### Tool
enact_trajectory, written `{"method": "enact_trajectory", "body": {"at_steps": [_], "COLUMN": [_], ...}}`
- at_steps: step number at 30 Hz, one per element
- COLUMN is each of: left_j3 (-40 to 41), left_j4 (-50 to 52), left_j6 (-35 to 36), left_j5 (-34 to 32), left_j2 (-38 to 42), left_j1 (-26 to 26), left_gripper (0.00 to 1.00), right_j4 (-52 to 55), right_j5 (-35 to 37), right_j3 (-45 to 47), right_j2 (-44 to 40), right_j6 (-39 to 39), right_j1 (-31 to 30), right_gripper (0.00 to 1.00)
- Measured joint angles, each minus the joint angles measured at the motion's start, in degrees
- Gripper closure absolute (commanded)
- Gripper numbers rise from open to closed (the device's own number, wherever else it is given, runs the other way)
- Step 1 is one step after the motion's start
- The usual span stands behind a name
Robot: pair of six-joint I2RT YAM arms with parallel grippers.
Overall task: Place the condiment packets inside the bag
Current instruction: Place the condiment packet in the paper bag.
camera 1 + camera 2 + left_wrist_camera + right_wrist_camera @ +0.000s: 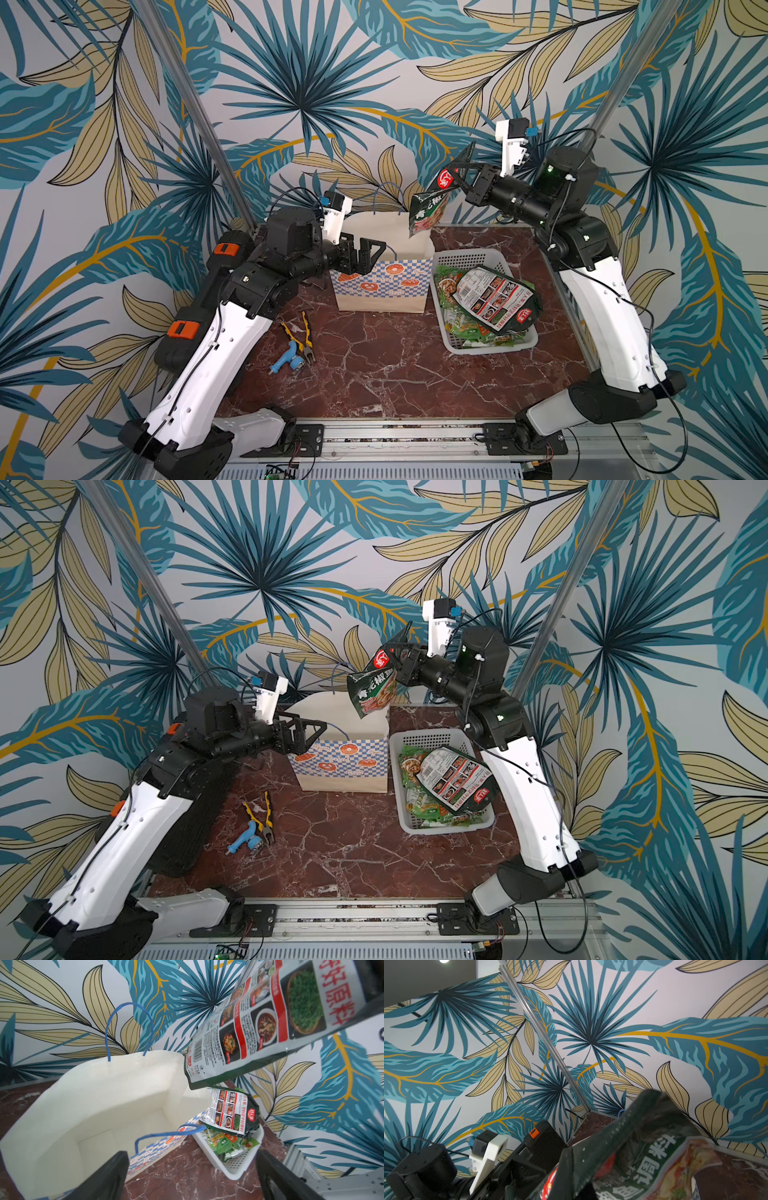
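Observation:
The blue-and-white checkered bag (382, 286) (340, 766) stands open at the table's back middle, and its cream inside (104, 1105) looks empty. My right gripper (457, 174) (395, 654) is shut on the top of a large dark green condiment packet (430, 199) (372, 688) (259, 1028) (643, 1157). The packet hangs tilted above the bag's right end. My left gripper (374, 253) (313, 733) (191, 1159) stands open at the bag's left rim by the front blue handle (166, 1133), holding nothing. A second dark packet (494, 299) (232, 1113) lies on several small green packets (478, 332) (226, 1145).
The loose packets fill a white perforated basket (490, 349) (449, 829) right of the bag. Yellow-handled pliers (305, 336) and a blue tool (286, 361) lie front left of the bag. A black case with orange latches (224, 249) sits behind my left arm.

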State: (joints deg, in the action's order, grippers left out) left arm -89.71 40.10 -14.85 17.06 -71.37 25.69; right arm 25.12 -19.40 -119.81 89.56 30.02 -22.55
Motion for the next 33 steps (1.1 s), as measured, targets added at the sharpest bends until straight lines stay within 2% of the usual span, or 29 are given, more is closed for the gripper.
{"method": "enact_trajectory", "body": {"at_steps": [6, 12, 19, 26, 32, 33], "left_j3": [2.75, 4.79, 10.34, 11.26, 11.82, 11.96], "left_j4": [-1.25, -3.41, -6.38, -8.13, -8.79, -8.76], "left_j6": [8.28, 12.31, 13.57, 13.88, 14.03, 13.99], "left_j5": [-1.64, -0.66, -0.90, -2.78, -4.31, -4.48], "left_j2": [-1.42, -1.31, 1.88, 5.40, 5.53, 5.53], "left_j1": [0.00, 0.31, 1.81, 2.01, 2.01, 2.01], "left_gripper": [0.03, 0.29, 0.47, 0.49, 0.44, 0.42], "right_j4": [-1.11, -1.27, -1.29, -1.42, -1.01, -0.79], "right_j5": [6.56, 11.82, 15.15, 14.95, 14.03, 13.75], "right_j3": [-2.71, -6.95, -7.93, -8.11, -8.11, -8.11], "right_j2": [4.76, 8.90, 12.24, 18.62, 24.26, 24.76], "right_j6": [3.72, 5.40, 6.97, 8.87, 10.27, 10.32], "right_j1": [-3.72, -9.25, -14.80, -17.40, -17.77, -17.75], "right_gripper": [1.00, 1.00, 1.00, 1.00, 1.00, 0.88]}}
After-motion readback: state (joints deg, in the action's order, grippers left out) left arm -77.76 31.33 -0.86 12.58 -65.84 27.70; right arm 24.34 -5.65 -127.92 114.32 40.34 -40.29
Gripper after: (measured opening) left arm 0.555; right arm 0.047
